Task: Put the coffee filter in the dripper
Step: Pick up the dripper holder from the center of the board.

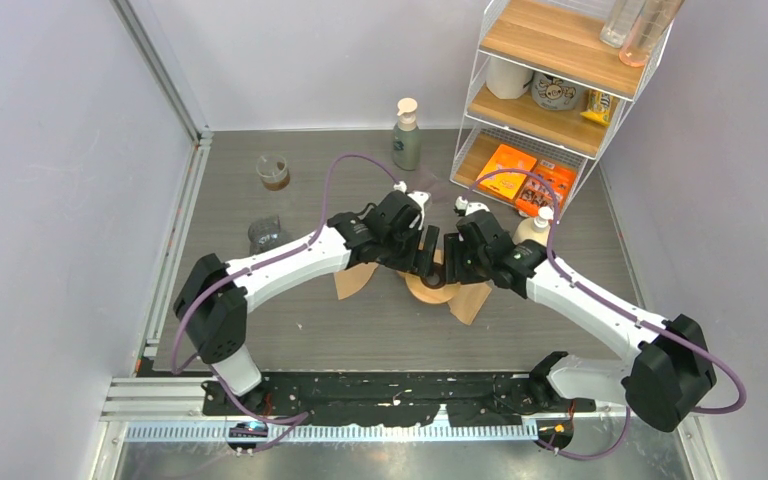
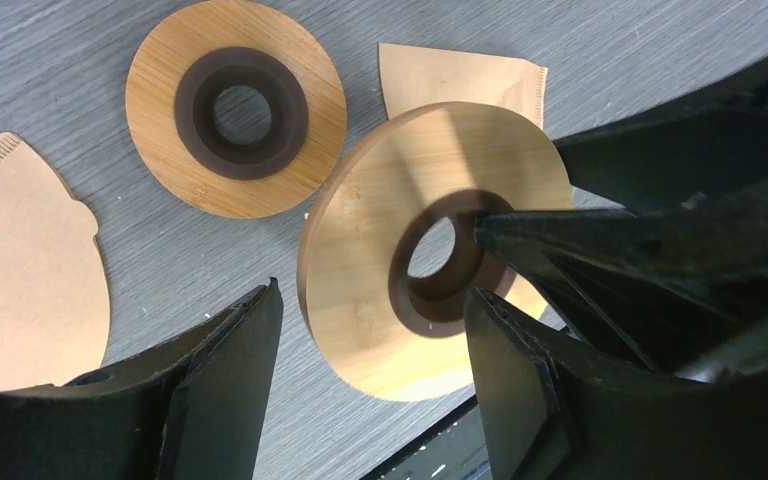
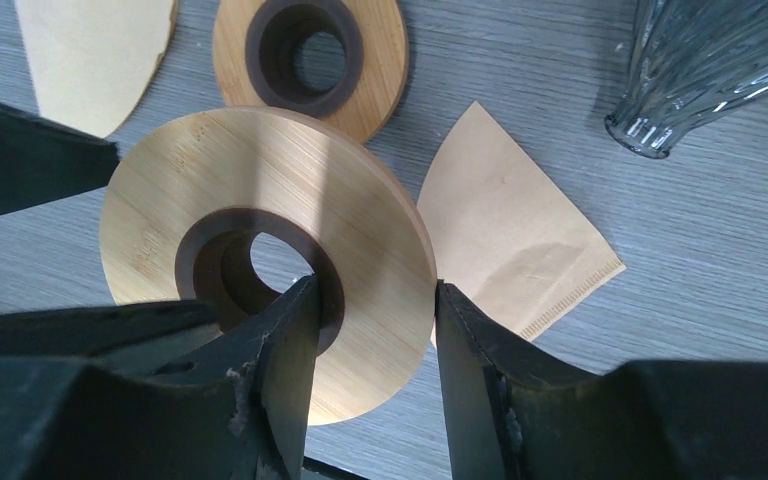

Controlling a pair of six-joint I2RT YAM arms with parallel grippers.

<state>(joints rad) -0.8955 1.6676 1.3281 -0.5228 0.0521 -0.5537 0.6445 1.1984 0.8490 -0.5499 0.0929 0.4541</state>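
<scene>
Brown paper coffee filter [image 3: 510, 235] lies flat on the grey wood-grain table [image 3: 710, 300], beside the raised round bamboo dripper ring [image 3: 260, 200] — right gripper [image 3: 372, 290] pinches its rim through the hole; left gripper [image 2: 372, 295] spread, closing in to grip it too.

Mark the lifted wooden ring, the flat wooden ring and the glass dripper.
lifted wooden ring [image 3: 260, 165], right wrist view, bamboo face above the hole
flat wooden ring [image 2: 153, 100], left wrist view, bamboo left of collar
glass dripper [image 3: 710, 70], right wrist view, fluted wall

Grey-green pump bottle [image 1: 407, 138] at the far edge of the table [image 1: 360, 335], glass of brown liquid [image 1: 273, 173] to its left, wire shelf [image 1: 545, 40] holding orange boxes [image 1: 528, 175] at right.
</scene>
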